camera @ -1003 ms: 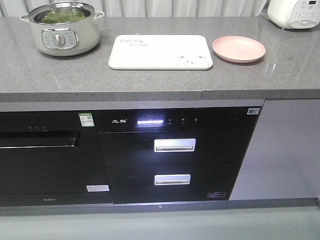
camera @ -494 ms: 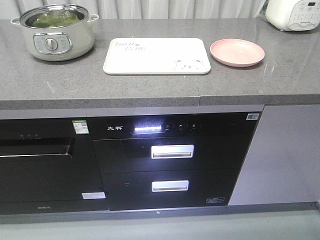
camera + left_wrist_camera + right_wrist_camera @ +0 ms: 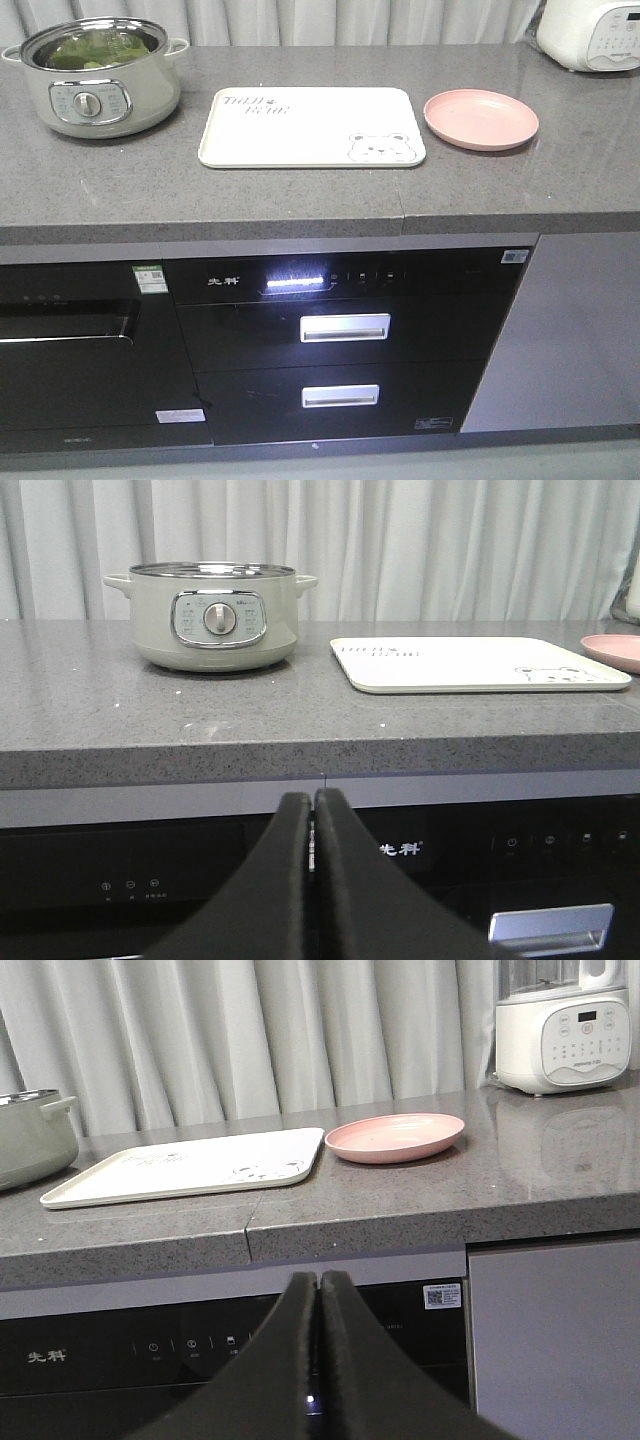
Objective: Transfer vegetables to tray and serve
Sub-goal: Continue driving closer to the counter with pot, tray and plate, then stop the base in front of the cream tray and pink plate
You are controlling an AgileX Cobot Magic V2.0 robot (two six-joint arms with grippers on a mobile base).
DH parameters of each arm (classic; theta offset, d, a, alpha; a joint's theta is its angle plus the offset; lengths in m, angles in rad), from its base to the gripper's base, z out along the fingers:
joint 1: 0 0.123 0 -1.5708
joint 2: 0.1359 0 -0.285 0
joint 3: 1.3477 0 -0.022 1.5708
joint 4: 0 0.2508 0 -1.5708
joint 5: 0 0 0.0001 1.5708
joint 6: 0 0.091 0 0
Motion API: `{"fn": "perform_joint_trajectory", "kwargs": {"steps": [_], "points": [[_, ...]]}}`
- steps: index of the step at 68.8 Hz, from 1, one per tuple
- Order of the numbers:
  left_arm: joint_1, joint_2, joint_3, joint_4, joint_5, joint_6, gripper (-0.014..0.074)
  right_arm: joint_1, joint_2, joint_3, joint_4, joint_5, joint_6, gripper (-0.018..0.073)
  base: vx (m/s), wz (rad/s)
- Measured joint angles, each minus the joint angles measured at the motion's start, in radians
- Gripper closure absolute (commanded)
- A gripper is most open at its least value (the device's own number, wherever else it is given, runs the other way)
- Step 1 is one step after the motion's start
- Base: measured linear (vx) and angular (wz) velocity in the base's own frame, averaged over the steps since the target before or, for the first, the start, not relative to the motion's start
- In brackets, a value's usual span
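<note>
The vegetables [image 3: 93,50] lie in the cream pot [image 3: 100,100] at the left of the desk [image 3: 300,195], the tray [image 3: 290,135] sits near its right, the pink plate [image 3: 480,118] just beyond, and the left jaws and right jaws are both clenched on nothing, low before the desk front

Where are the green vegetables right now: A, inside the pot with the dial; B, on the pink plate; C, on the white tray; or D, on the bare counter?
A: green leaves show inside the pot, while the tray and pink plate hold nothing.
</note>
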Motion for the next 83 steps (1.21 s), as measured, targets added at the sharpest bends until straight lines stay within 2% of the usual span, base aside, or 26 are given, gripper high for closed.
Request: {"fn": "perform_joint_trajectory", "kwargs": {"steps": [83], "points": [[0.000, 0.000, 0.000, 0.000, 0.000, 0.000, 0.0602, 0.000, 0.000, 0.000, 0.000, 0.000, 0.000, 0.0561, 0.11, 0.01]]}}
